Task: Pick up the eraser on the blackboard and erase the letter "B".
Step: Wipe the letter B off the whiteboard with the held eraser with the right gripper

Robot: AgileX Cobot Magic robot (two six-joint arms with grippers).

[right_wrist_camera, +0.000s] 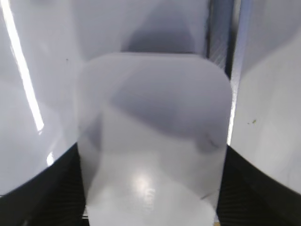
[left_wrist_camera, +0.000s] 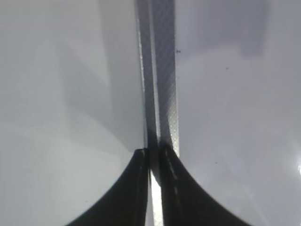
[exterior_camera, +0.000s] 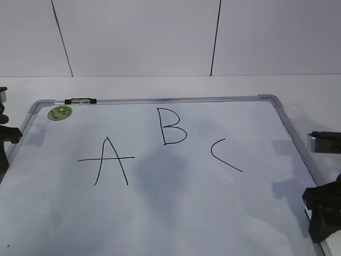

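Note:
The blackboard point(exterior_camera: 176, 218) is a white dry-erase board lying flat, with black letters. The letter "B" point(exterior_camera: 171, 127) stands at top centre, intact. The eraser point(right_wrist_camera: 155, 127), a white rounded block, lies on the board beside its right frame. My right gripper point(right_wrist_camera: 153, 157) straddles it, the black fingers point(right_wrist_camera: 70, 188) pressed to both long sides with no gap showing. In the exterior view that gripper point(exterior_camera: 322, 213) sits at the board's lower right edge. My left gripper point(left_wrist_camera: 154, 151) is shut, empty, just above the board's left frame strip point(left_wrist_camera: 160, 70); it also shows at the far left point(exterior_camera: 9, 136).
Letter "A" point(exterior_camera: 106, 160) is left of the B and "C" point(exterior_camera: 224, 156) right of it. A green sticker point(exterior_camera: 59, 112) and a black clip point(exterior_camera: 80, 101) sit at the top left corner. The grey-black shape at the board's right edge is my right gripper.

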